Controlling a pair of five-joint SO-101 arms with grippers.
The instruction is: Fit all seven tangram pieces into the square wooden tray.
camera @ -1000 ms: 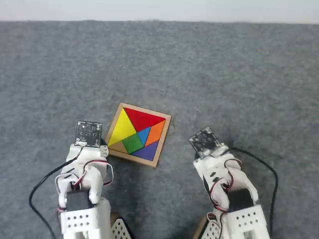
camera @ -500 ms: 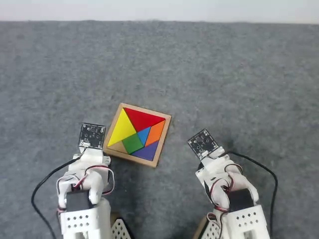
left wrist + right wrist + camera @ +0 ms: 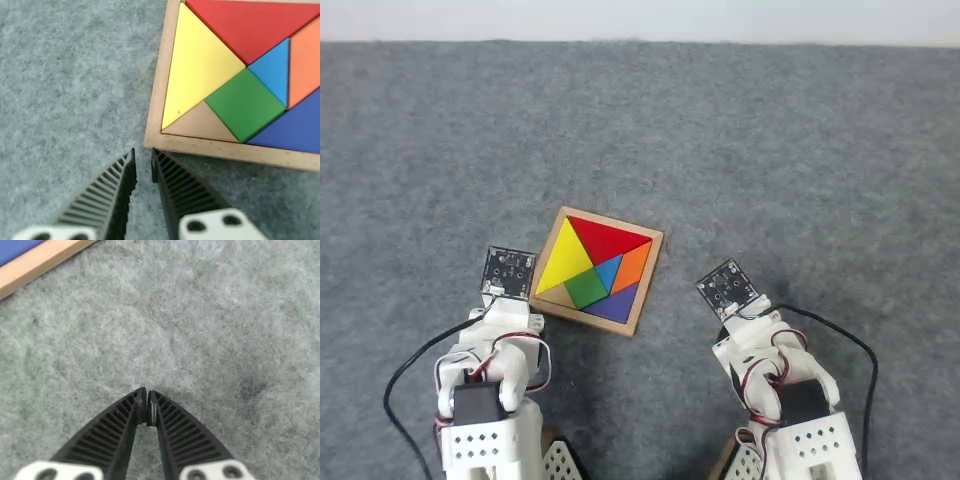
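Squarely on the grey felt mat [image 3: 770,150] lies the square wooden tray [image 3: 582,316], turned a little so its corners point off-axis, near the middle of the table and just ahead of the two arms. All seven pieces sit flush inside it. A large red triangle [image 3: 608,238] fills the far side and a large yellow triangle [image 3: 563,262] the left side. A green square [image 3: 586,288] sits at the centre, touching a small blue triangle [image 3: 609,271]. An orange parallelogram [image 3: 633,266] runs along the right rim, a dark blue triangle [image 3: 620,300] takes the near right corner, and a small pale wood-coloured triangle [image 3: 200,125] is wedged between yellow, green and the rim.

The left gripper [image 3: 142,155] hovers over the felt just beside the tray's near left corner, apart from the wood. Its jaws are drawn almost together with only a slit between them, and they grip nothing.

The right gripper [image 3: 147,392] hangs over bare felt off the tray's right side, its tips pressed together and empty
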